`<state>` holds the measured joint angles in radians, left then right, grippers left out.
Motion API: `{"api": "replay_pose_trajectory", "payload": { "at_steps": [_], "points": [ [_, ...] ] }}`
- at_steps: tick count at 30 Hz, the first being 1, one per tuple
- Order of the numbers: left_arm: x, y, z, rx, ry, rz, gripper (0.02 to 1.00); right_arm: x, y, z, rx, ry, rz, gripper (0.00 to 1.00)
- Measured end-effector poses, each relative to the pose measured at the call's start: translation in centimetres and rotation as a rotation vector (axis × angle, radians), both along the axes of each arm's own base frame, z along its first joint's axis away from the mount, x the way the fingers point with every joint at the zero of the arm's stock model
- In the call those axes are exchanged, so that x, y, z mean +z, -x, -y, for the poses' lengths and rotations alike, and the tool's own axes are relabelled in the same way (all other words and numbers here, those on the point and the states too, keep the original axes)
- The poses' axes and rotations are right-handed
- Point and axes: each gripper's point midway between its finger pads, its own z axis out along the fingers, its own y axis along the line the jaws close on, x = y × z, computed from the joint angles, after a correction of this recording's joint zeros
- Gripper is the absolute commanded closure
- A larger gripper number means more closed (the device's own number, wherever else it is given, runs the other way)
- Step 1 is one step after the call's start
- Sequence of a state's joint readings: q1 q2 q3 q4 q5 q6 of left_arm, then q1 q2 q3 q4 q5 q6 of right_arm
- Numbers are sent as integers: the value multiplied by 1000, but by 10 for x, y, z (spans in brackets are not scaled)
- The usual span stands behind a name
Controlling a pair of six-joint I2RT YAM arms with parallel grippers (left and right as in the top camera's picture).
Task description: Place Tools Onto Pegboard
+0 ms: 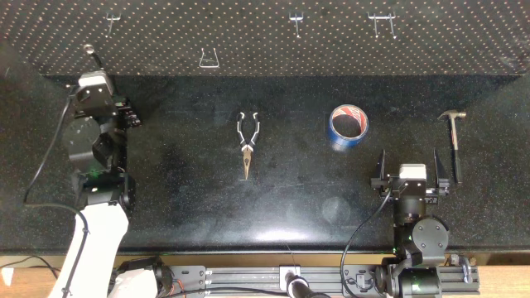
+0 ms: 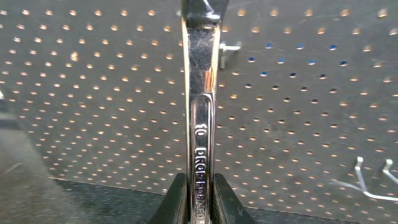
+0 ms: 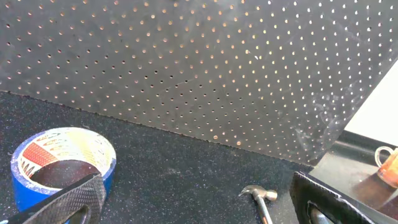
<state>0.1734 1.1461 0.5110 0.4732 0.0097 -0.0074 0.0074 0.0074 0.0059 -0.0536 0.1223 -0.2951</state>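
Left wrist view, left claw [image 2: 200, 190] clamping wrench [image 2: 202, 93], pegboard [image 2: 93, 93] behind

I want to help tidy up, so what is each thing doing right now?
wrench: held upright in the left tool, in front of the pegboard.
left tool: shut on the wrench.
pliers: lying flat on the table, handles slightly apart.
tape roll: lying on the table.
hammer: lying on the table.
right tool: open, empty.
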Motion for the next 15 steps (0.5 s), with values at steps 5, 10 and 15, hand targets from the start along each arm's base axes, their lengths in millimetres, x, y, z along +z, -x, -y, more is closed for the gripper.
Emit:
{"api": "replay_pose_trajectory", "payload": {
  "at_steps": [5,10,15],
  "points": [
    [-1,-1,5,-28,29,2,989,0,0,0,0,0,0,25],
    [-11,-4,6,-34,36,-24,989,0,0,0,0,0,0,25],
    [-25,-7,7,-53,49,-61,989,0,0,0,0,0,0,25]
  ]
}}
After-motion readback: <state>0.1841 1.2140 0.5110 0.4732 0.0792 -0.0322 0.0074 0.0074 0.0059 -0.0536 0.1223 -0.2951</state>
